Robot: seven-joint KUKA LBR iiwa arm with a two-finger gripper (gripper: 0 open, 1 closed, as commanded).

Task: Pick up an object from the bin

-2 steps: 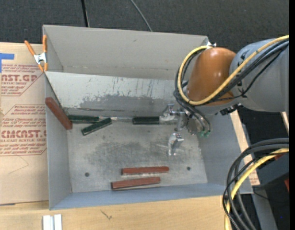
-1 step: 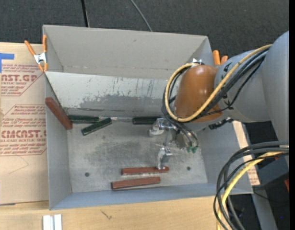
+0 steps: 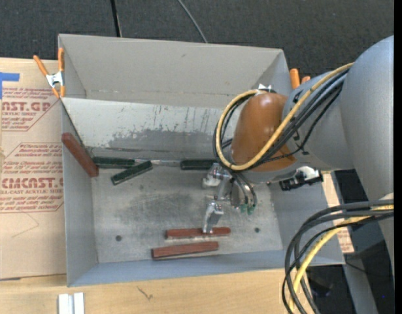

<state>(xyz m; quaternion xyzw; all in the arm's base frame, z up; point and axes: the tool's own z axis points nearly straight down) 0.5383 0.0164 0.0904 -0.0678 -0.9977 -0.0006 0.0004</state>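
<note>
Two reddish-brown bars lie flat near the front of the bin (image 3: 122, 208) in the camera view, almost parallel and just apart: the upper bar (image 3: 184, 233) and the lower bar (image 3: 185, 250). The gripper (image 3: 212, 222) hangs below the orange cover (image 3: 259, 129), and its tip sits right at the upper bar's right-hand part. It is either touching the bar or just above it. From this angle you cannot tell which, nor whether the gripper is wide or narrow.

I'd judge the upper bar is the thing you are after. It lies on bare floor with room along its back long side only, so it should be an easier take than anything resting against a wall. Note the third brown bar (image 3: 80, 154), propped aslant against the left wall. The dark green sticks (image 3: 130, 173) lie along the foot of the back wall, well apart from the gripper. Nothing is lifted yet.
</note>
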